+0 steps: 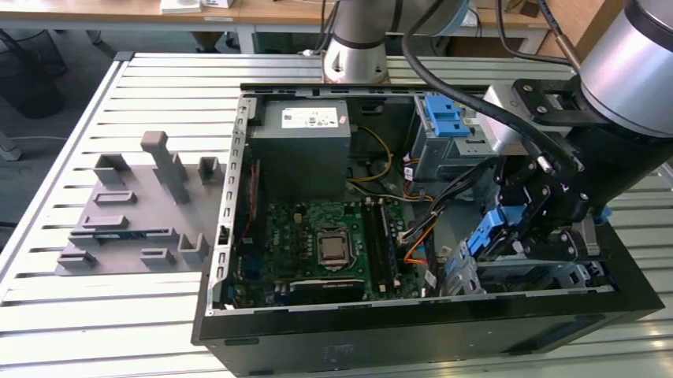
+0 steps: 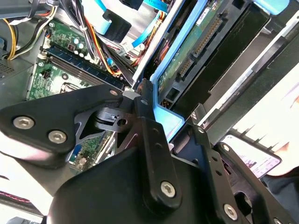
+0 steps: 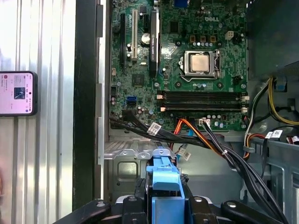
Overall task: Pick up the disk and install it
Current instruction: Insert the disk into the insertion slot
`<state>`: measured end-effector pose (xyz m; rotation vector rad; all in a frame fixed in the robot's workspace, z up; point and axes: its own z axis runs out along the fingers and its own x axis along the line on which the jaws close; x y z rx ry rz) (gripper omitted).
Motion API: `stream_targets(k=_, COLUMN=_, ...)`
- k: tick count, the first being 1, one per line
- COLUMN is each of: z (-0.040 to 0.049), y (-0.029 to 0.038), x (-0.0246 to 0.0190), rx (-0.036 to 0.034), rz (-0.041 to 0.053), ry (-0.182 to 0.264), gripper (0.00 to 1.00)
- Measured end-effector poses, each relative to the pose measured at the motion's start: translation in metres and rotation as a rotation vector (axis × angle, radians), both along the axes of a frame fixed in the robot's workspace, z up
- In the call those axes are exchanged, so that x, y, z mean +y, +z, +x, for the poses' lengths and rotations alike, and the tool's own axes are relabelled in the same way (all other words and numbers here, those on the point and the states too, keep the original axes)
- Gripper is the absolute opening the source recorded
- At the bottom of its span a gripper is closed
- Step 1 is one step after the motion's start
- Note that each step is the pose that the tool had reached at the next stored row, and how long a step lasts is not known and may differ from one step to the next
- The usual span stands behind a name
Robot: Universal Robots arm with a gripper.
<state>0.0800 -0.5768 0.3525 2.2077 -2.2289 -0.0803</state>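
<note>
Hand (image 3: 163, 207) grips the disk (image 3: 163, 179) by its blue rails, inside computer case (image 1: 421, 335), exterior view's near right.

The computer case (image 1: 421, 335) lies on the desk (image 1: 63, 315), with a rack (image 1: 137, 213) at the exterior view's left of it. Inside, the power supply (image 1: 305, 146) sits behind the main board (image 1: 326, 244); the disk (image 1: 490, 233) stands at that view's right.

Cables (image 3: 233, 161) and the drive cage (image 3: 124, 161) hem in the pincer (image 3: 163, 212); above the motherboard (image 1: 315, 228) lies open room.
</note>
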Motion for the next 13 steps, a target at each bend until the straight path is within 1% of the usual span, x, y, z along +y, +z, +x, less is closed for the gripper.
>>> stream_targets(k=13, z=0.0000, y=-0.0008, x=-0.0001, rx=0.0000, rz=0.0005, ry=0.000, gripper=0.38)
